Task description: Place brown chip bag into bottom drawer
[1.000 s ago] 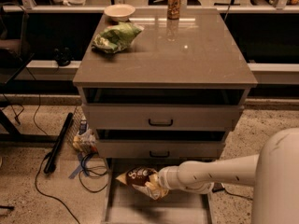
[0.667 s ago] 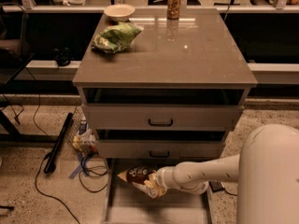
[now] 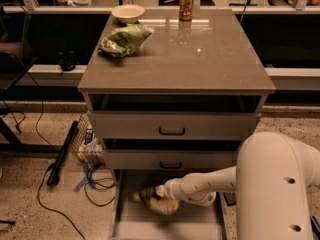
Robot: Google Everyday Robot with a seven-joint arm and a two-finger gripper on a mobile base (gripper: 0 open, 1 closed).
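Sinking a little since a second ago, the hand [image 3: 161, 193] has let go of the brown chip bag [image 3: 150, 201], low over the bottom drawer [image 3: 167, 227], just in front of the middle drawer front [image 3: 150, 160]. Doing this well probably means lowering until the bag rests on the tray floor, clear of the left wall, then letting go.

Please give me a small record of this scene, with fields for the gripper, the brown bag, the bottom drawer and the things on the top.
gripper: low, at the brown chip bag, over the open drawer
brown chip bag: at the arm's end, in the drawer's back part
bottom drawer: pulled out
cabinet top: green chip bag, bowl, can
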